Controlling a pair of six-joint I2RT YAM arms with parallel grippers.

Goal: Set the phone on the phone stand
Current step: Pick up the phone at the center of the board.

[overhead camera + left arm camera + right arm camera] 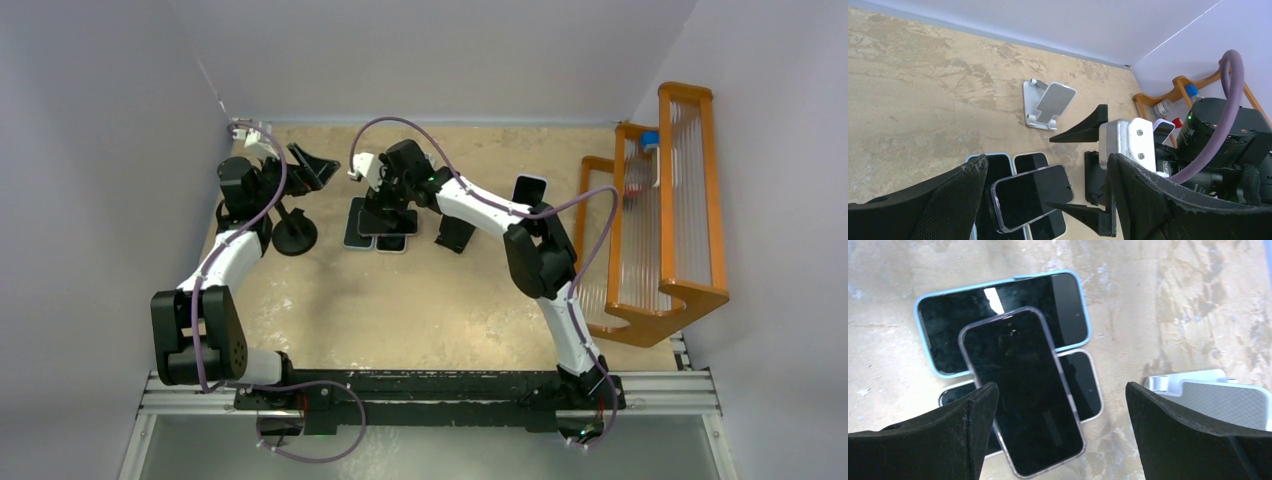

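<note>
Three phones lie in a pile mid-table. A clear-cased phone (pixel 1020 390) (pixel 1030 196) (pixel 378 222) rests crosswise on a blue-cased one (pixel 998 305) and a white-cased one (pixel 1088 385). My right gripper (pixel 1063 430) (pixel 385 205) hovers open just above the top phone, which lies by its left finger (pixel 948 435), with no contact visible. A silver phone stand (pixel 1215 397) (pixel 1046 105) stands empty beside the pile. My left gripper (pixel 1048 200) (pixel 305 165) is open and empty at the back left, facing the pile.
A black stand with a round base (pixel 295 235) sits under my left arm. Another black stand (pixel 455 232) is right of the pile. A further phone (pixel 530 190) leans upright behind my right arm. A wooden rack (pixel 660 220) fills the right side.
</note>
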